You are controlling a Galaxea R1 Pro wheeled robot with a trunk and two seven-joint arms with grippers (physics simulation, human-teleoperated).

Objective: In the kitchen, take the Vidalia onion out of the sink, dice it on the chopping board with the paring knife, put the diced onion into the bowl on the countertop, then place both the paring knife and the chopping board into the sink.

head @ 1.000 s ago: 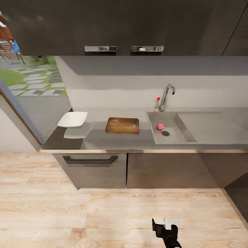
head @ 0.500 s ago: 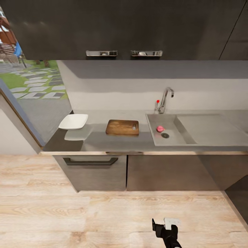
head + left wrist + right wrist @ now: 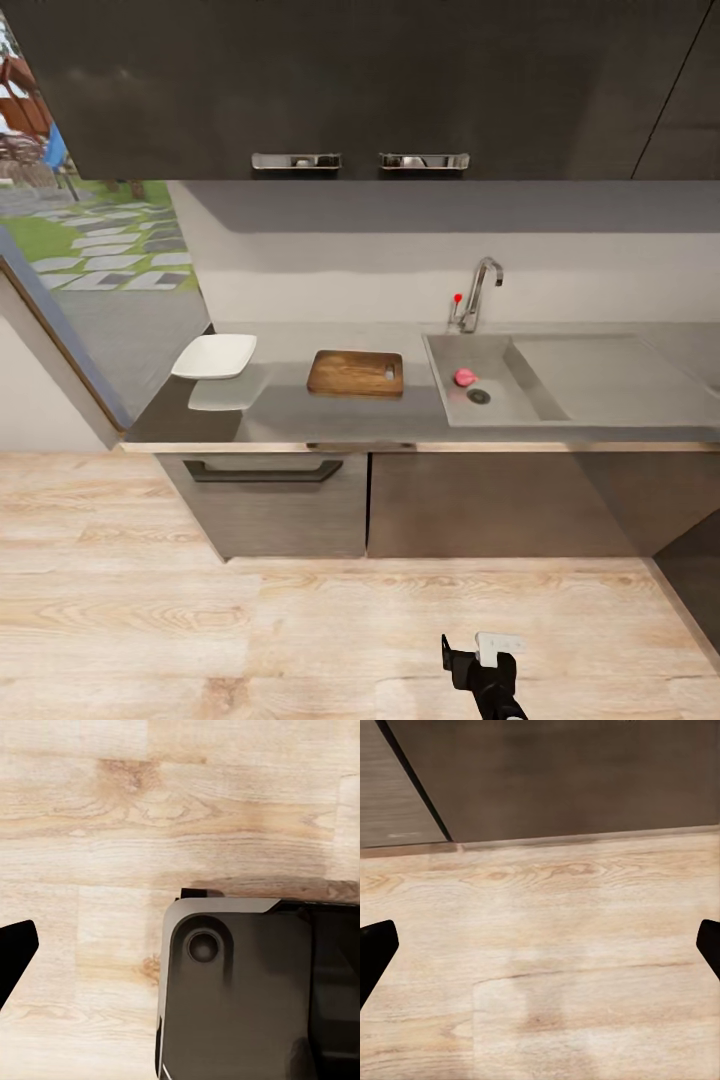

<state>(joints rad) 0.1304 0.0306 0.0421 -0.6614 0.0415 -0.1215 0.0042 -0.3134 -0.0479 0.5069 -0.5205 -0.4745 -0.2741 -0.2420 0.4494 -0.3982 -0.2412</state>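
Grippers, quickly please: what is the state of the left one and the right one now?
Left gripper: cannot be told; one dark fingertip shows over the wooden floor.
Right gripper: jaws open, holding nothing.

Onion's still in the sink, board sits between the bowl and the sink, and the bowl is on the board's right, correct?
Not quite. In the head view the bowl is left of the chopping board, not right. The onion is in the sink, with the board between.

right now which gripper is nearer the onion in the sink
Right, probably. The right gripper hangs over the floor before the sink holding the onion; the left fingers face floor by the robot's base.
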